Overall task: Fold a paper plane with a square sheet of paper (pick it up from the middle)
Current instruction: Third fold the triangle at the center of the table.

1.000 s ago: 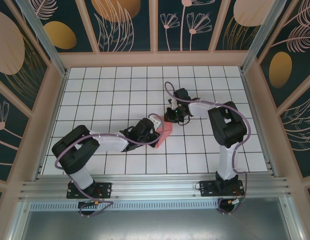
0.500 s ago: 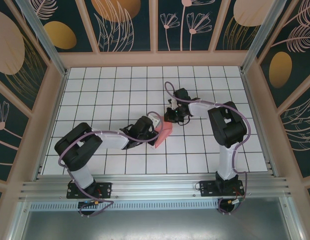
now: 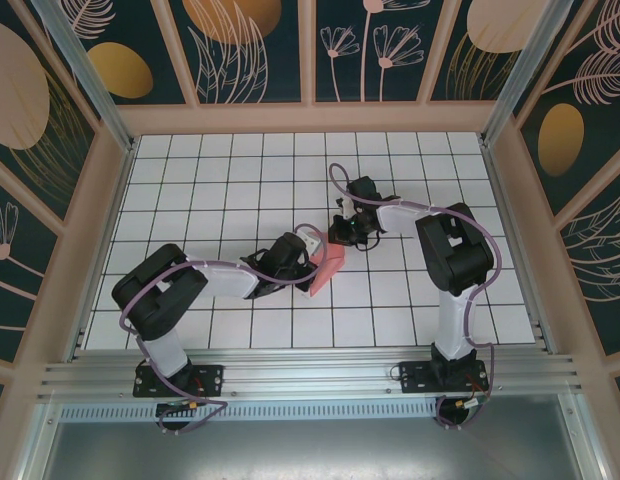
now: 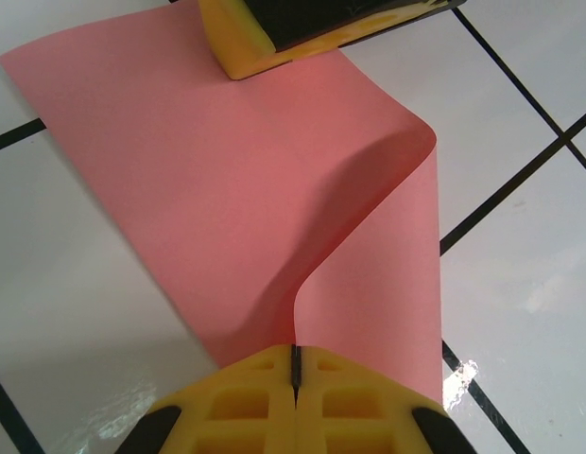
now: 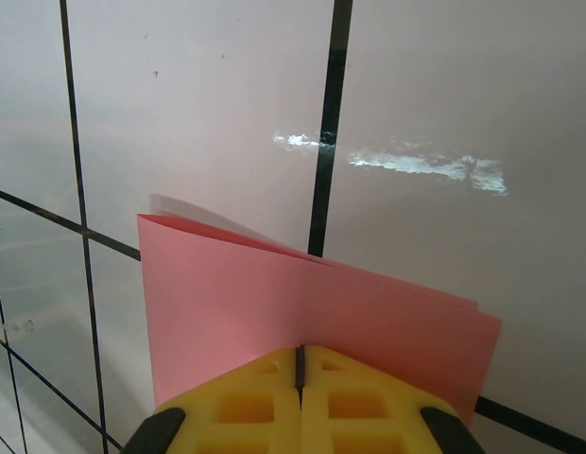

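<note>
The left gripper [image 4: 295,371] has its yellow ribbed fingers [image 4: 246,407] pressed together, clamped on the near edge of the thin salmon-pink square sheet of paper [image 4: 217,180]. From the seam between the jaws one flap curls up and over to the right. The rest of the sheet lies flat on the white table with black grid lines [image 4: 520,284]. The right gripper [image 5: 300,369] is likewise closed on the paper at the opposite end. There it pinches a doubled-over part, with the fold at the left and the two layers slightly offset at the right. Seen from above, the sheet lies between the two grippers near the middle of the table.
</note>
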You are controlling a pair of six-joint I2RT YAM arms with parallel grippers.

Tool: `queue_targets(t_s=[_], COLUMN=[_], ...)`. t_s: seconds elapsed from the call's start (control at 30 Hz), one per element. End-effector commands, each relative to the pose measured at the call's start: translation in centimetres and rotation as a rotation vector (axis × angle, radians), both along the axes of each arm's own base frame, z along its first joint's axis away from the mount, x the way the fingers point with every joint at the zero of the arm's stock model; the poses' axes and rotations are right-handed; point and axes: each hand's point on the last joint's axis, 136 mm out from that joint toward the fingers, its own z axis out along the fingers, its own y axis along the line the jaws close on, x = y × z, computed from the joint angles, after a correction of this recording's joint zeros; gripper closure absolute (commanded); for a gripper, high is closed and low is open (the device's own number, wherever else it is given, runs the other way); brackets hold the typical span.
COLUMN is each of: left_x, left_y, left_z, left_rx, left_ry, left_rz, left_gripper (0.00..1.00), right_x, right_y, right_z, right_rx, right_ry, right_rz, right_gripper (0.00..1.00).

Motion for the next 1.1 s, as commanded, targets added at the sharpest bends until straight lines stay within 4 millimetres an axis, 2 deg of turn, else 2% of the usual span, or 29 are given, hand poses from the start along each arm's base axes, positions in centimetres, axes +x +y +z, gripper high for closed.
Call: queue_targets(t_s=[0.0, 0.47, 0.77, 1.07], left_x=[0.8, 1.2, 0.5, -0.2], left_y=[-0.7, -0.3, 0.0, -0.5], left_z=[0.8, 0.1, -1.0, 0.6], left_rx=[-0.026, 0.015, 0.015, -0.048], left_ry=[-0.033, -0.038, -0.002, 0.024], left_rz=[-0.016, -0.010, -0.003, -0.019], left_gripper=[1.00, 1.00, 1.00, 1.00], right_x=[-1.6, -1.7, -1.3, -1.2], right_y=[-0.2, -0.3, -0.1, -0.1], right_z=[-2.0, -2.1, -1.4, -1.4], right_rx=[-0.049, -0.047, -0.035, -0.039], right_ry=[0.070, 0.074, 0.062, 0.058], right_rz=[0.008, 0.003, -0.004, -0.006], right_gripper=[0.93, 0.92, 0.91, 0.90])
